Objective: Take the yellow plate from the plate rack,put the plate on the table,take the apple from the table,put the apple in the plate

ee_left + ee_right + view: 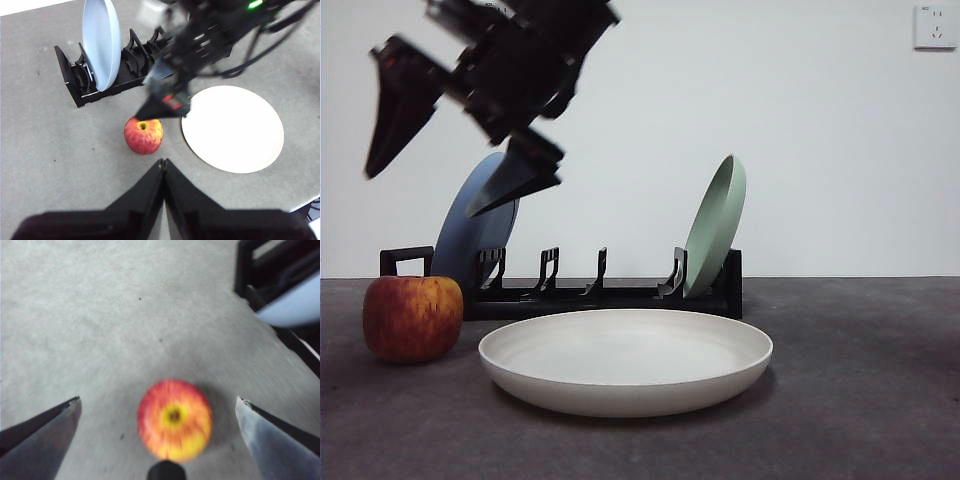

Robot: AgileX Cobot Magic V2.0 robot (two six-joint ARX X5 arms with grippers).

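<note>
The yellow plate (625,360) lies flat on the table (860,400) in front of the plate rack (610,292); it also shows in the left wrist view (232,129). The apple (412,317) stands on the table left of the plate, by the rack's handle end. My right gripper (425,190) hangs open above the apple, apart from it; in the right wrist view its jaws (158,399) stand wide on either side of the apple (174,419). My left gripper (163,162) is shut and empty, held back high above the apple (143,135).
A blue plate (470,235) stands in the rack's left end, close behind the apple. A pale green plate (717,225) leans in the rack's right end. The right arm (200,40) reaches over the rack (75,85). A wall socket (934,27) is at top right.
</note>
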